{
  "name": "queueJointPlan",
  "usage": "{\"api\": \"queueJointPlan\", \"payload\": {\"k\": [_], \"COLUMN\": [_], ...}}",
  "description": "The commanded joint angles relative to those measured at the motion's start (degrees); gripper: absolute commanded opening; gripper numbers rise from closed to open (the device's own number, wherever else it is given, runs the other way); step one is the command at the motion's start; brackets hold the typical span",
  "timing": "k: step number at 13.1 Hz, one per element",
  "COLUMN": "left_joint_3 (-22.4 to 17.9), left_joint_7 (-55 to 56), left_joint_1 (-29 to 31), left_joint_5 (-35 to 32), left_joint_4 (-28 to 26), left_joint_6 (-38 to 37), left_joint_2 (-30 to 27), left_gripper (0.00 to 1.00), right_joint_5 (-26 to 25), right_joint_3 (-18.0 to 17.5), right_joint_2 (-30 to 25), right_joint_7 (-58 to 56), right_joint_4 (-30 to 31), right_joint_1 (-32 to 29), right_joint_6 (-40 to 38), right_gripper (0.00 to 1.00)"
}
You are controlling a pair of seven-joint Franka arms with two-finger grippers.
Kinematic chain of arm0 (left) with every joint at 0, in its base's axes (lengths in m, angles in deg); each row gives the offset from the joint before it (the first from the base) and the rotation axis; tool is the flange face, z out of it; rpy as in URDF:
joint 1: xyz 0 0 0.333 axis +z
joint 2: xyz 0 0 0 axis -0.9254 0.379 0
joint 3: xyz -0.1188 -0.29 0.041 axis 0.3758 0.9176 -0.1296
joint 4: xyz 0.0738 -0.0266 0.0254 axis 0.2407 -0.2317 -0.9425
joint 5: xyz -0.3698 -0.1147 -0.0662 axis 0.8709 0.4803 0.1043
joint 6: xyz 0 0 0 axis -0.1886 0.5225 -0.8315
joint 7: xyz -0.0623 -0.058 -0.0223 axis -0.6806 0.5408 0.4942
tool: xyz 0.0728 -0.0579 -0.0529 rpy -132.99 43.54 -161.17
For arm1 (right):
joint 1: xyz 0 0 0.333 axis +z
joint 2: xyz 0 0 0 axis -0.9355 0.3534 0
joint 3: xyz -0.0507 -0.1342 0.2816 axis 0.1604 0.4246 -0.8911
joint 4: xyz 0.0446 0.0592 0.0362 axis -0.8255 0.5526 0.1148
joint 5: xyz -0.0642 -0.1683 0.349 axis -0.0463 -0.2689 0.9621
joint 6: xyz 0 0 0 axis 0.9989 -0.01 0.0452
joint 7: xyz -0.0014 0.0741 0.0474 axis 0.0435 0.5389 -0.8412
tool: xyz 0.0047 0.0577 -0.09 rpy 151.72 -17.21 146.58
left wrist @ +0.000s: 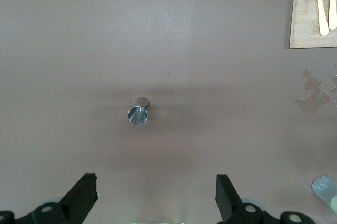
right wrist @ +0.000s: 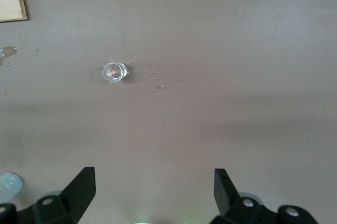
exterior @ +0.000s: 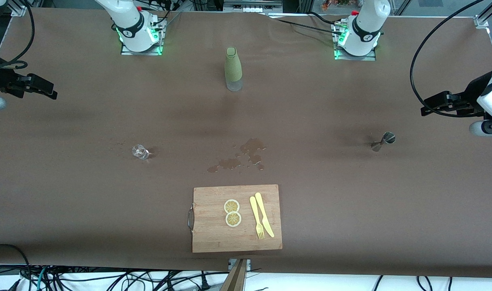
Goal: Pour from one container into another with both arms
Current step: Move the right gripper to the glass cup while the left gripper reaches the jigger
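Nearest us lies the cutting board (exterior: 236, 218). At three o'clock our left gripper (left wrist: 156, 197) hangs wide open and empty over the steel jigger (exterior: 383, 141); at nine o'clock the right gripper (right wrist: 154, 195) does likewise over the small glass (exterior: 140, 151).

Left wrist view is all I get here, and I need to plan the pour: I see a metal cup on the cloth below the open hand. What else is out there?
Observer: A small clear glass stands toward the right arm's end of the table, under the right hand, which is open.
Operator: Anything between the two cups?
Observer: A puddle of spilled liquid, just farther from the front camera than the cutting board.
Operator: Is there a bottle?
Observer: Yes, a green-sleeved bottle stands upright between the two arm bases.
Operator: And my left hand?
Observer: It hangs open, holding nothing, near the metal cup at the left arm's end.
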State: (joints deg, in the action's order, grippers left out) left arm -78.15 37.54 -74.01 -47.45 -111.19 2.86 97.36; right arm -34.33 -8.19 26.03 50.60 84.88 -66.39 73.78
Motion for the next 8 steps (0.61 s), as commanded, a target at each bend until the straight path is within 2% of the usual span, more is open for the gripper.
{"api": "queueJointPlan", "payload": {"k": [1, 4, 8], "left_joint_3": [-0.17, -0.09, -0.96], "left_joint_7": [0.46, 0.37, 0.29], "left_joint_1": [-0.39, 0.13, 2.93], "left_joint_5": [-1.19, -1.01, 3.55], "left_joint_4": [-0.93, -0.84, -1.19], "left_joint_6": [0.48, 0.48, -0.23], "left_joint_2": [-0.66, -0.13, 0.48], "left_gripper": [1.00, 1.00, 1.00], "right_joint_5": [0.08, 0.08, -0.09], "right_joint_3": [-0.12, -0.12, -0.21], "right_joint_2": [-0.62, -0.62, -0.36], "right_joint_7": [0.98, 1.07, 0.63], "right_joint_4": [0.43, 0.43, 0.08], "right_joint_1": [0.16, 0.16, 0.16], "right_joint_6": [-0.53, -0.44, -1.40], "right_gripper": [1.00, 1.00, 1.00]}}
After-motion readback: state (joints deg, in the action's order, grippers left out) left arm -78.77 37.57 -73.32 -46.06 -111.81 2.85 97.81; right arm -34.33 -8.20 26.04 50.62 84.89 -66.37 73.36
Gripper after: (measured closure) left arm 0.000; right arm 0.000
